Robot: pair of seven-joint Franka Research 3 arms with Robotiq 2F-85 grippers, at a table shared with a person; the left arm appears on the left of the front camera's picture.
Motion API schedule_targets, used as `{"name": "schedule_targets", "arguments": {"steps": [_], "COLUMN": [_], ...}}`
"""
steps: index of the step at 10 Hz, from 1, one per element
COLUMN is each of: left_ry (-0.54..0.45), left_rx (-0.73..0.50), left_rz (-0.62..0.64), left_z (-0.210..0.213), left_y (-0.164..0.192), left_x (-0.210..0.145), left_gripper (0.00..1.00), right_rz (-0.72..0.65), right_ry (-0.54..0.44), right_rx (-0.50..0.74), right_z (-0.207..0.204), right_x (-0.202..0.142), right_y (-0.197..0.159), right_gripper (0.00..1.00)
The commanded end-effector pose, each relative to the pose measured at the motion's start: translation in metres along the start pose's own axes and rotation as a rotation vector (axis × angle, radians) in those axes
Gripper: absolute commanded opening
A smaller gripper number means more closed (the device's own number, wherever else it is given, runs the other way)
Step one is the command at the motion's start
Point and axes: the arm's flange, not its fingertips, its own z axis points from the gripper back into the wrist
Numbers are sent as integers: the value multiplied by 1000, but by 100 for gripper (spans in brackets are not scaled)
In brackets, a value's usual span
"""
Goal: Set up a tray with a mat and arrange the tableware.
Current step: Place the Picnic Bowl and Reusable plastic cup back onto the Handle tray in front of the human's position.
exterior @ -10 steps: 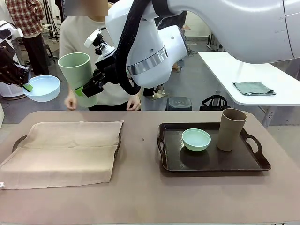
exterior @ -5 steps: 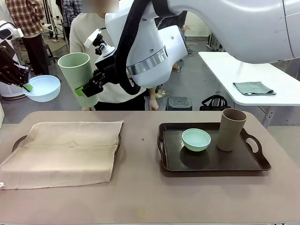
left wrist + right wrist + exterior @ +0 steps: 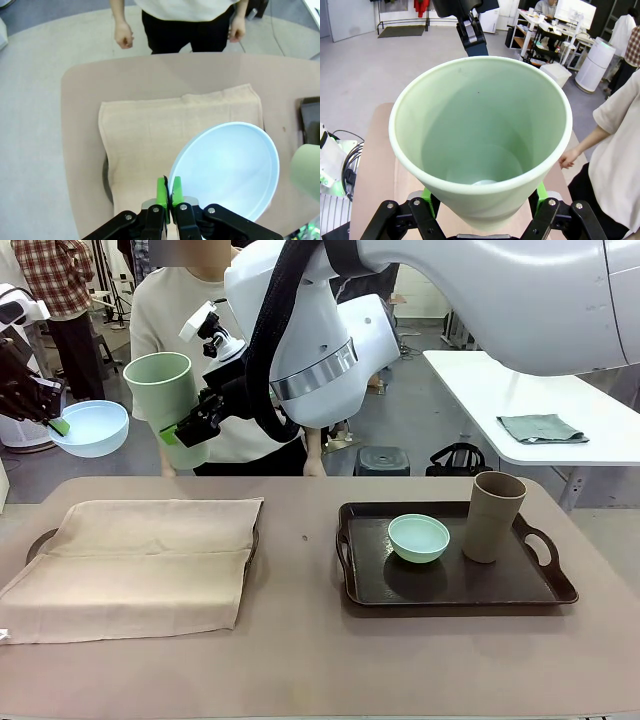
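Observation:
High over the table's far left, my left gripper (image 3: 55, 422) is shut on the rim of the pale blue bowl (image 3: 92, 428). In the left wrist view its fingertips (image 3: 169, 186) pinch that bowl's (image 3: 227, 167) edge above the beige mat (image 3: 175, 132). My right gripper (image 3: 185, 432) is closed around the light green cup (image 3: 162, 395), held up and tilted over the far edge; its green pads (image 3: 426, 194) flank the cup (image 3: 480, 145). The mat (image 3: 140, 555) drapes a tray (image 3: 38, 542) at the left. The dark tray (image 3: 455, 595) at the right carries a mint bowl (image 3: 418, 537) and a tan cup (image 3: 492, 517).
A person (image 3: 195, 320) stands at the far side behind the mat, hands (image 3: 123, 37) hanging by the table edge. Bare tabletop runs between the two trays and along the front. A white table with a grey cloth (image 3: 541, 428) stands at the back right.
The person behind the table has shifted and drawn their hands back from the edge. Both grippers and what they hold have stayed put.

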Motion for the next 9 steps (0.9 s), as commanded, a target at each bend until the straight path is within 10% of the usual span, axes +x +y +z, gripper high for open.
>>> {"name": "schedule_targets", "arguments": {"steps": [1, 4, 5, 9], "left_ry": [-9, -9, -9, 53], "left_rx": [0, 0, 0, -41], "left_rz": [-6, -6, -6, -33], "left_z": [0, 0, 0, -44], "left_y": [1, 1, 1, 20], "left_x": [0, 0, 0, -13], "left_gripper": [0, 0, 0, 4], "right_rz": [11, 11, 0, 8], "right_ry": [-12, -12, 0, -163], "right_rx": [-3, -3, 0, 39], "right_z": [1, 1, 0, -22], "right_x": [0, 0, 0, -52], "right_y": [0, 0, 0, 0], "right_gripper": [0, 0, 83, 83]}}
